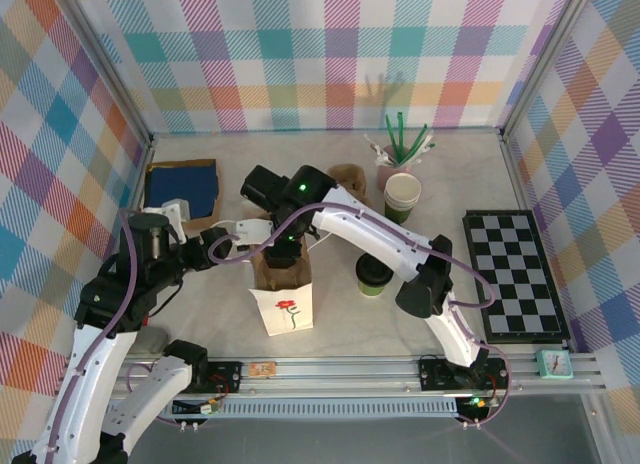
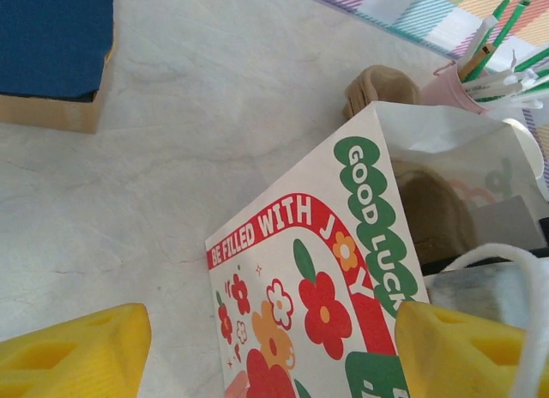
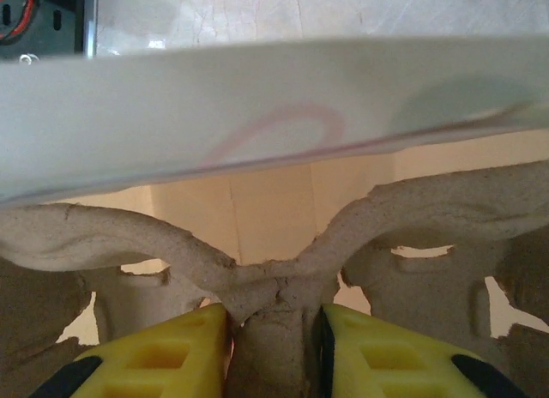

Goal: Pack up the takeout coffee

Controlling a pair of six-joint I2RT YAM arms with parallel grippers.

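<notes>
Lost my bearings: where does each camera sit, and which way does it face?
Top external: above and behind, looking down on the table; left arm and right arm show.
Left wrist: beside the paper bag, facing its printed side; open left gripper frames it.
Right wrist: at the bag's mouth, facing the cup carrier its right gripper pinches.
Shared: the bag.

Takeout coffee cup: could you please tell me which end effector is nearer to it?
Right. The right end effector grips the pulp carrier inside the white bag, just left of the takeout coffee cup; the left end effector is open beside the bag's left side.
</notes>
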